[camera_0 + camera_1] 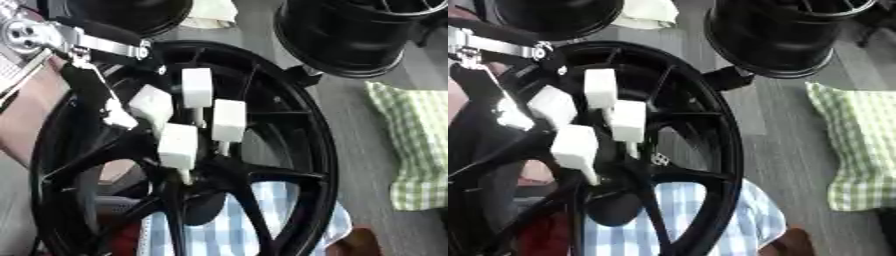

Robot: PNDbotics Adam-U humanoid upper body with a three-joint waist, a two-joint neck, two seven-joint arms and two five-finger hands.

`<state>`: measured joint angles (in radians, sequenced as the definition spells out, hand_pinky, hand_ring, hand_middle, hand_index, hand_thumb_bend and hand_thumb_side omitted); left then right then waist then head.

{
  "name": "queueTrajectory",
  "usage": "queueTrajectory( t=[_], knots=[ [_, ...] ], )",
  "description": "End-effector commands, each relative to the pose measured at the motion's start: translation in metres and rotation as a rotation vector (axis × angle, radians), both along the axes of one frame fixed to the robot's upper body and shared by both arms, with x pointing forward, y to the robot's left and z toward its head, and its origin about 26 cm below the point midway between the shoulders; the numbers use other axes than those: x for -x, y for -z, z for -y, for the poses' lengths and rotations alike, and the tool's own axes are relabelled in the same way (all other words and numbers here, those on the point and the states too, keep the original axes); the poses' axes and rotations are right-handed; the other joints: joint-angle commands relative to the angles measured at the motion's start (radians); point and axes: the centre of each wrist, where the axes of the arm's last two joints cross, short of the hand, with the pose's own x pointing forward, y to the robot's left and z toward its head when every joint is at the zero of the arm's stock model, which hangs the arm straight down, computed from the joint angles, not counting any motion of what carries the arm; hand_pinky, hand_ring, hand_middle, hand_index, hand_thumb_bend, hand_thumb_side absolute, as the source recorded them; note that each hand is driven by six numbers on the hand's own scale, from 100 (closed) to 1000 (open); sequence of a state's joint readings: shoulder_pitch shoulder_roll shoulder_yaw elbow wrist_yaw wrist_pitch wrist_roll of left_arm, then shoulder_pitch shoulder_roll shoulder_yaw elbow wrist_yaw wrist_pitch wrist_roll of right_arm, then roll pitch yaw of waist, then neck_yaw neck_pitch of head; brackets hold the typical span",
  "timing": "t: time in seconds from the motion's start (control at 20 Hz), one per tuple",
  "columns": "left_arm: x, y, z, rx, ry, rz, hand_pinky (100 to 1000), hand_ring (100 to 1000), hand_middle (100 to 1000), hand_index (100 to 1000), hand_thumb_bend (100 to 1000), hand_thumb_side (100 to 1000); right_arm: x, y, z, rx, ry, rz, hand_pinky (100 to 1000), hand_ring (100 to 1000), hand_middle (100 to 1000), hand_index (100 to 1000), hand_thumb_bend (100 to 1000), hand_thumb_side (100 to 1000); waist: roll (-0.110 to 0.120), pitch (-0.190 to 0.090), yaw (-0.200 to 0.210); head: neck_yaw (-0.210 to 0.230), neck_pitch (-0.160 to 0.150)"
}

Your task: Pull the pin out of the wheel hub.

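Note:
A large black spoked wheel (302,125) fills the middle of both views. Over its hub (197,192) stand several white blocks (197,87) on thin pale stems; the lowest block (178,145) has its stem running down toward the hub. My left arm enters from the upper left with a silver joint (26,32). My left hand (87,87) reaches down inside the rim, and a pale tip (118,119) on it lies right beside the leftmost white block (150,104). I cannot see whether it holds that block. My right hand does not show.
Two more black wheels stand at the back, one upper right (350,35) and one upper left (553,17). A green checked cloth (411,145) lies on the grey floor to the right. A blue checked cloth (702,215) lies under the wheel, with a brown object (354,243) at the bottom.

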<state>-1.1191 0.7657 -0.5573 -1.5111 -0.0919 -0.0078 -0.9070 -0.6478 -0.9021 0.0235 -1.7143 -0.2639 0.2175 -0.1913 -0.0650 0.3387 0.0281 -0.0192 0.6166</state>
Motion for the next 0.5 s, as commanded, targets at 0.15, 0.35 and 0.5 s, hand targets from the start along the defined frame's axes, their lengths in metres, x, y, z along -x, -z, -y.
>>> queueTrajectory(
  t=[0.15,0.35,0.5],
  knots=[
    [0.004,-0.011,-0.001,0.011,0.006,0.023,762,604,441,580,308,204,0.003,-0.012,0.007,-0.014,0.025,0.036,809,671,664,740,100,762,0.0,-0.029,0.001,0.003,-0.006],
    [0.006,-0.015,-0.002,0.027,0.003,0.022,756,594,426,563,300,200,0.003,-0.011,0.008,-0.02,0.031,0.038,809,671,665,740,100,762,-0.001,-0.033,0.002,0.003,-0.007],
    [0.008,-0.021,-0.005,0.043,-0.003,0.028,751,585,405,539,306,181,0.003,-0.01,0.01,-0.024,0.037,0.037,809,672,666,740,100,763,-0.002,-0.036,0.004,0.004,-0.009]
  ],
)
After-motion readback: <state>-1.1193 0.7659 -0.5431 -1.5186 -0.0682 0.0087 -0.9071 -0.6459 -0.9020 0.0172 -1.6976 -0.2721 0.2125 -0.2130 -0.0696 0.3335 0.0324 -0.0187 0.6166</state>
